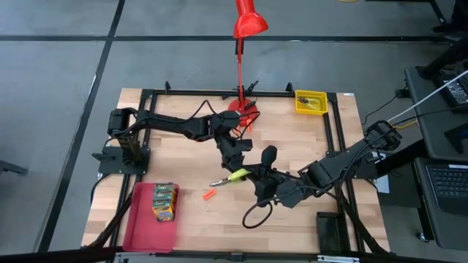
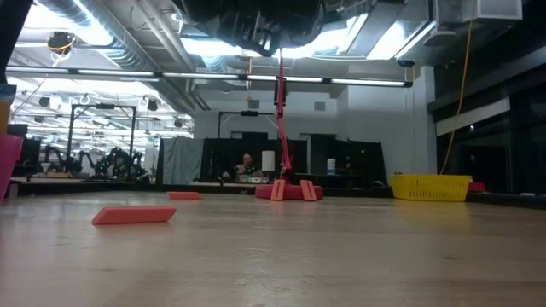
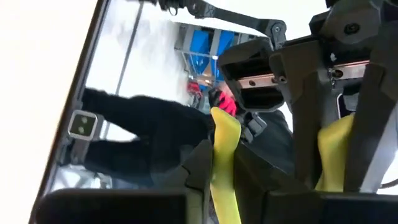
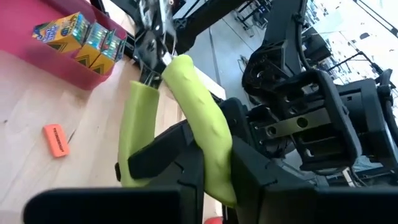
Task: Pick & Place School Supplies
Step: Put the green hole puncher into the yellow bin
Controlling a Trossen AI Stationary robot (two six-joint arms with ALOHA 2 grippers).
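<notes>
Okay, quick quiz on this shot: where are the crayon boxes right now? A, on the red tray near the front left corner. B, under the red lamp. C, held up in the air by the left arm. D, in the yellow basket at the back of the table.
A: the high view shows the crayon boxes lying on the red tray near the front left corner, away from both arms.
</notes>
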